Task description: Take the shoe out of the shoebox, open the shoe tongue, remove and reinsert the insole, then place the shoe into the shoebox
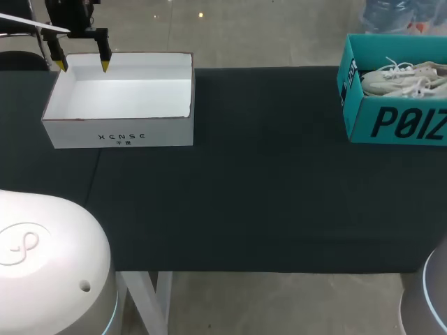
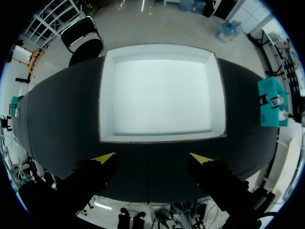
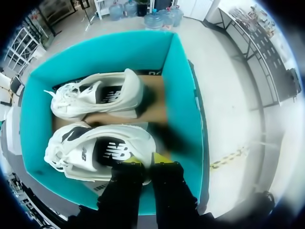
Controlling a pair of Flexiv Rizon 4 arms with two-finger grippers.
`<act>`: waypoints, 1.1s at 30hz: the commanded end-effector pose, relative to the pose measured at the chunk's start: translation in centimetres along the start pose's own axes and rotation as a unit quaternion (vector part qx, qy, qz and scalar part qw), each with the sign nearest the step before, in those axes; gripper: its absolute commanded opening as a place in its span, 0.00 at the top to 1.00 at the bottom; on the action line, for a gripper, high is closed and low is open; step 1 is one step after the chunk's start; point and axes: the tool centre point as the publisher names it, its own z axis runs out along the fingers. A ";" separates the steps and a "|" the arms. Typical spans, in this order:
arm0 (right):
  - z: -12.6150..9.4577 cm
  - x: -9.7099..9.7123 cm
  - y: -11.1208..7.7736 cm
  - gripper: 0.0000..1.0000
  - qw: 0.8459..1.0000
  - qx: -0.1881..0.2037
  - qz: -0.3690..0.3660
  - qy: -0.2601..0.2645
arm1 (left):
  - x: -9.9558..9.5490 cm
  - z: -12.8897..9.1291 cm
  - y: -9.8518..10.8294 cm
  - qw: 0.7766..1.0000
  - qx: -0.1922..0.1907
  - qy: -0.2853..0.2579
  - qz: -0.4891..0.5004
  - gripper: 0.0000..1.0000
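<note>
Our left gripper [image 1: 83, 66] spread wide, holding nothing, above white box [image 1: 119, 134] far rim | our right gripper [image 3: 145, 160] at shoe [image 3: 81, 152] heel, grip unclear | shoe beside second shoe [image 3: 95, 95] inside teal shoebox [image 3: 183, 95]

A wide stretch of dark table [image 1: 265, 174] lies between the white box [image 1: 119, 101] and the teal shoebox [image 1: 391, 122]. Both boxes are open on top, walled on 4 sides. The white box's floor shows wall to wall. In the shoebox, 2 shoes [image 3: 95, 148] lie side by side, leaving a strip of brown floor [image 3: 157, 112] past their heels.
</note>
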 end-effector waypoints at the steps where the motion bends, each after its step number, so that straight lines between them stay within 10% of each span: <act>1: -1.8 -0.1 0.3 1.00 1.000 0.002 0.004 0.003 | 0.0 0.0 0.0 1.000 0.000 0.000 0.000 0.00; 19: -12.7 1.1 1.6 1.00 0.998 -0.051 0.016 0.033 | 0.0 0.0 0.0 1.000 0.000 0.000 0.000 0.00; 33: -20.8 2.6 -5.4 1.00 0.997 -0.063 0.005 0.035 | 0.0 0.0 0.0 1.000 0.000 0.000 0.000 0.00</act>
